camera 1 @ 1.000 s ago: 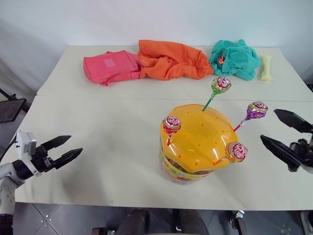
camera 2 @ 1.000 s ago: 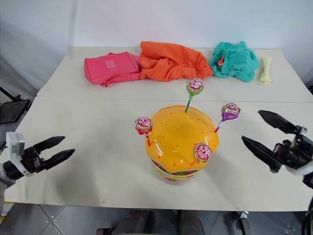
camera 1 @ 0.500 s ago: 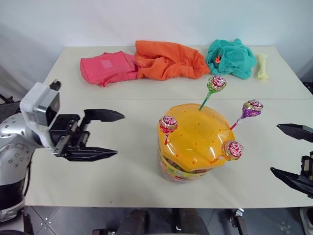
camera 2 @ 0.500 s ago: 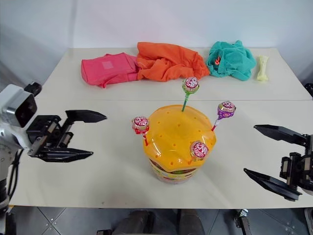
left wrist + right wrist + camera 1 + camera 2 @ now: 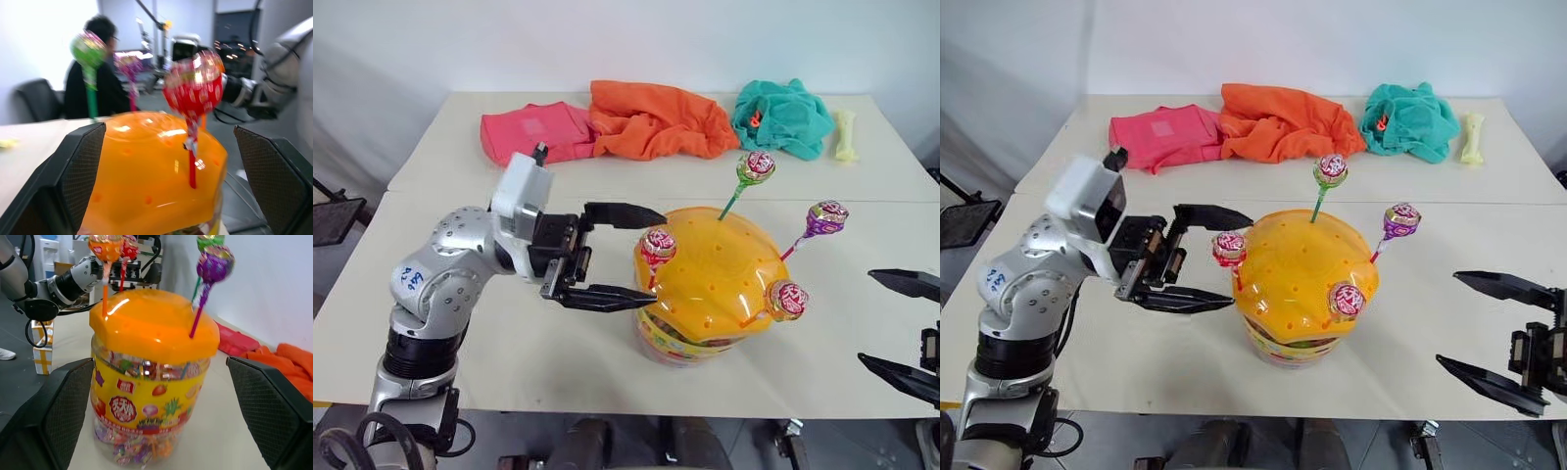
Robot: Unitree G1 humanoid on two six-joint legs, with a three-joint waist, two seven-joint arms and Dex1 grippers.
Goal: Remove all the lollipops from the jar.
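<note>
Orange-lidded, the jar (image 5: pixel 705 294) stood on the table (image 5: pixel 509 323) with all four lollipops (image 5: pixel 657 245) planted, and the left gripper (image 5: pixel 641 253), spread wide beside the red-sticked one, needed only to close in and clamp.

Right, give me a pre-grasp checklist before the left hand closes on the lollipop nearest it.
1. Left hand open: ok, fingers spread wide.
2. Red-stick lollipop between the fingers: ok; it appears framed by them in the left wrist view.
3. Fingers touching the jar: cannot tell; the lower finger lies close against the lid.
4. All four lollipops in the lid: ok; green-stick, purple-stick and orange-stick ones also upright.
5. Right hand out of the way: ok, open and off to the jar's right.
</note>
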